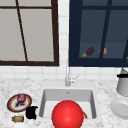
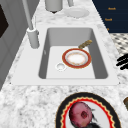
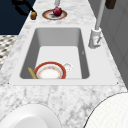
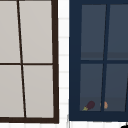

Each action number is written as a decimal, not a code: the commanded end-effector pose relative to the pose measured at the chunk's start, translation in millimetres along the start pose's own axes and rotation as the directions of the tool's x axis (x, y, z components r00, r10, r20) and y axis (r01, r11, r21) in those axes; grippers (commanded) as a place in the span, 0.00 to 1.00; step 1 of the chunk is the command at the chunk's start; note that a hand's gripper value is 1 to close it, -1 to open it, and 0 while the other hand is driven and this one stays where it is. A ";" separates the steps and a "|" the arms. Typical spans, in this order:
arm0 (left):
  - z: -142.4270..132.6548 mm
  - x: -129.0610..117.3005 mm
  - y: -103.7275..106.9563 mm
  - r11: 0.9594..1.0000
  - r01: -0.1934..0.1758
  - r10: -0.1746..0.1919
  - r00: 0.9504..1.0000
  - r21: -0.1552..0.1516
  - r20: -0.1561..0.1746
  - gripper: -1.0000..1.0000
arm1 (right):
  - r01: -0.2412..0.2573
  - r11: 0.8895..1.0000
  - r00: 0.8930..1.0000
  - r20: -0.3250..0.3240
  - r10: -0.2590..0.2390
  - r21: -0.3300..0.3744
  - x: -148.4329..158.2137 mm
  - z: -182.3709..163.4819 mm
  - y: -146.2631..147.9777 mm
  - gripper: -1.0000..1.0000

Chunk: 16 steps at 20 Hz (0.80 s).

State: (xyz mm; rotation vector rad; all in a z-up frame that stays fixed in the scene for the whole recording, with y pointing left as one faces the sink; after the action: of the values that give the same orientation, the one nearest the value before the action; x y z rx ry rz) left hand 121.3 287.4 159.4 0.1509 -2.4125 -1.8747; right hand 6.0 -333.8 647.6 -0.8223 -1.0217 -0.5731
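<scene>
A red-rimmed plate [image 2: 76, 58] lies in the sink [image 2: 101, 62]; black fingers [image 2: 123, 62] at three o'clock; a patterned plate [image 2: 105, 117] with a red onion [image 2: 80, 115] at six.

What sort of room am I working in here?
A kitchen, by the look of it: a sink with a faucet set in a marble counter, and a glass-fronted wall cabinet holding an eggplant.

Nothing here can be read: the small orange labels on the dark panel in the left side view are too small to make out. The round plate with the red and black patterned rim [image 1: 19, 102] on the speckled grey stone worktop [image 1: 105, 87] at the left carries only ornament, and so does the round orange-rimmed plate [image 2: 76, 58] lying in the white sink basin [image 2: 72, 35]. The dark blue glass-fronted cabinet [image 1: 100, 32] at the far right bears no lettering.
</scene>
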 end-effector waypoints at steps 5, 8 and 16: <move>0.0 0.0 0.0 1.000 0.000 0.000 1.000 0.000 0.000 0.50 | -0.002 0.999 1.000 0.010 0.002 0.041 21.1 15.3 0.7 0.00; 0.0 0.0 0.0 1.000 0.000 0.000 1.000 0.000 0.000 0.50 | 0.000 0.999 1.000 0.004 -0.001 0.033 35.7 8.3 0.9 0.00; 0.0 0.0 0.0 1.000 0.000 0.000 1.000 0.000 0.000 0.50 | 0.005 1.000 1.000 -0.008 -0.005 -0.026 50.1 3.7 22.9 0.00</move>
State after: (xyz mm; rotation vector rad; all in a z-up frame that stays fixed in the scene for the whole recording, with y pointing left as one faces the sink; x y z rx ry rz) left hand 121.3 287.4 159.4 0.1509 -2.4125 -1.8747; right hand 28.6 -324.8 686.7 -0.8299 -1.0269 -0.5851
